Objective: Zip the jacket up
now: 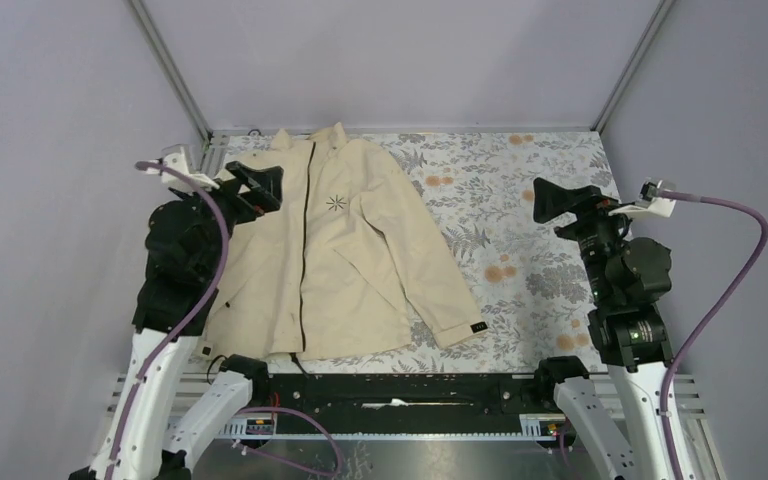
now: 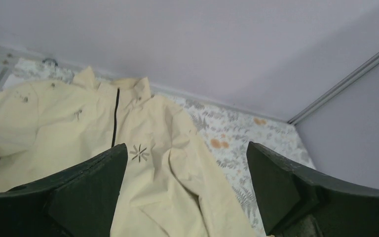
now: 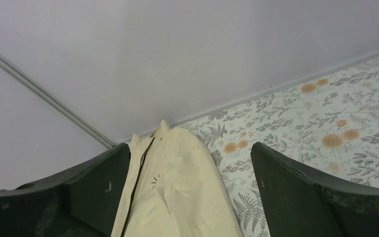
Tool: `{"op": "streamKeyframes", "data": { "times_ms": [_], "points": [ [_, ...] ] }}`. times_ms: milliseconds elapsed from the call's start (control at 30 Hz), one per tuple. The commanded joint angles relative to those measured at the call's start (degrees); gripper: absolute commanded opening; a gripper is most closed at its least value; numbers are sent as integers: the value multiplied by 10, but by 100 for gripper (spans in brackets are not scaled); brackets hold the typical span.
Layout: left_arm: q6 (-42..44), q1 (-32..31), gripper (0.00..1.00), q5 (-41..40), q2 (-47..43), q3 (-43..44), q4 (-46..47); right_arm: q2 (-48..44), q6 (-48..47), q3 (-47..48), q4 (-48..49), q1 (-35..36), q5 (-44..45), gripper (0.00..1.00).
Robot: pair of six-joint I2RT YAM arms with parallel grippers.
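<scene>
The cream jacket [image 1: 345,255] lies flat on the floral cloth, collar at the far end, hem at the near edge. Its dark zipper [image 1: 305,250] runs down the front, with a starburst logo [image 1: 336,203] beside it. One sleeve reaches right to a black cuff tab [image 1: 478,327]. My left gripper [image 1: 257,190] is open and empty, raised above the jacket's left shoulder. My right gripper [image 1: 557,204] is open and empty, held over the cloth to the jacket's right. The jacket also shows in the left wrist view [image 2: 168,163] and the right wrist view [image 3: 177,187].
The floral tablecloth [image 1: 520,200] covers the table inside grey walls. Metal frame posts stand at the far corners [image 1: 175,75]. A black rail [image 1: 400,385] runs along the near edge between the arm bases.
</scene>
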Motion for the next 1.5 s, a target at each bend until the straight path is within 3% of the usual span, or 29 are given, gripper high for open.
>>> {"op": "streamKeyframes", "data": {
  "times_ms": [0,200,333,567,733,833,900,1100,1167,1300,1467],
  "points": [
    [20,2,99,6,52,-29,-40,7,-8,-34,3,4,-37,99],
    [38,2,99,4,105,-81,-68,0,74,-153,81,4,-75,99],
    [55,2,99,-2,145,-94,-90,37,100,-192,116,4,-152,99],
    [65,2,99,-2,193,-93,-112,207,143,-212,188,14,-277,99],
    [63,2,99,7,196,-97,-113,377,107,-154,182,151,-277,99],
    [63,3,99,9,189,-99,-112,419,112,-155,242,251,-229,96],
    [64,2,99,8,190,-100,-113,434,86,-137,233,318,-163,94],
    [64,3,99,-1,187,-98,-113,545,17,-25,123,463,-30,85],
    [64,5,99,-13,178,-98,-113,593,1,24,73,506,40,77],
    [60,11,99,-46,151,-101,-113,669,-22,111,-12,587,186,72],
    [57,14,99,-72,125,-103,-112,739,-30,172,-46,634,273,70]
  ]
}}
